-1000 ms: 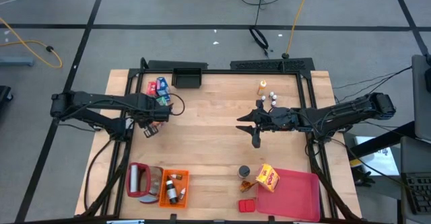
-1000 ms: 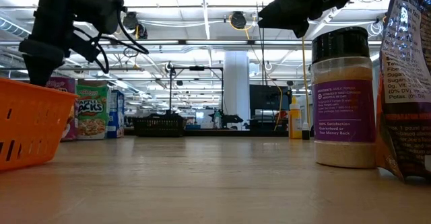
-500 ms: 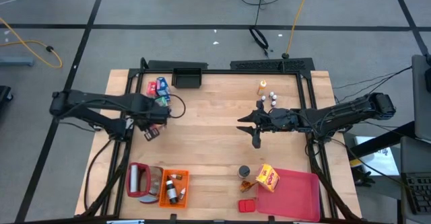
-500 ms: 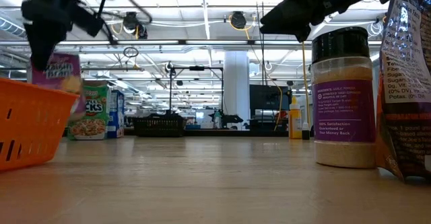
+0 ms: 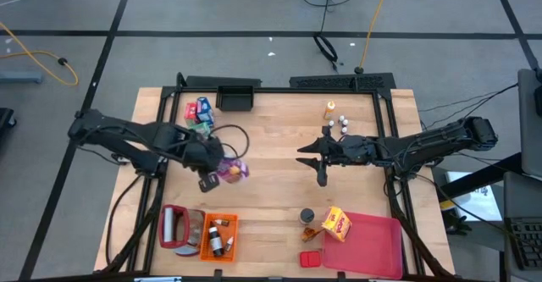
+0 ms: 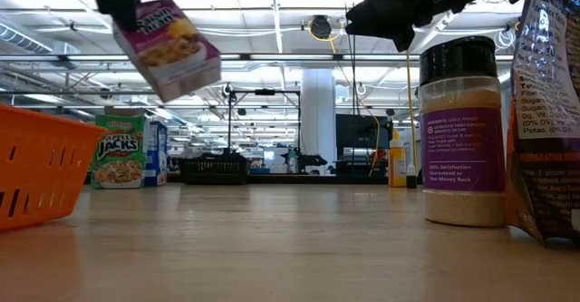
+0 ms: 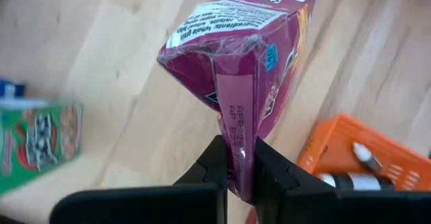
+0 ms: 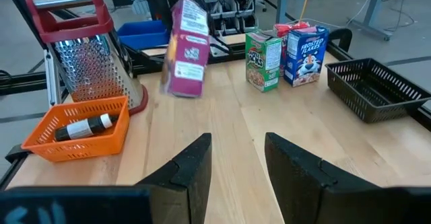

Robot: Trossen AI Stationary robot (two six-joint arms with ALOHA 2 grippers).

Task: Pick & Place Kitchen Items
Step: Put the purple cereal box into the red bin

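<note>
Above the middle-left of the wooden table [image 5: 271, 189], a pink-purple cereal box [image 5: 231, 170] is held in the air by the left gripper [image 7: 237, 177], whose fingers are pinched narrowly on the box's sealed flap edge, as is shown in the left wrist view. A second ago the same box was standing at the back-left corner beside the green Apple Jacks box [image 6: 117, 160] and the blue cereal box [image 5: 203, 107]; it has since been lifted clear and carried toward the table's centre, tilted as seen in the low view. The pick is therefore judged done and the carry begun, with a placing spot not yet reached. The orange crate [image 5: 218, 236], holding small bottles, is seen near the front edge beside a metal grater [image 5: 174, 226]; the pink-red tray [image 5: 373, 244] lies at the front right with a yellow box [image 5: 336, 223] at its corner and a dark-capped spice jar [image 6: 462, 130] nearby. The right gripper [image 8: 236, 158] is held waiting over the table's right half, its fingers parted and empty. An empty black basket [image 5: 238, 96] sits at the back edge. Beyond the table, a grey taped floor, cables and ceiling lights are seen.
</note>
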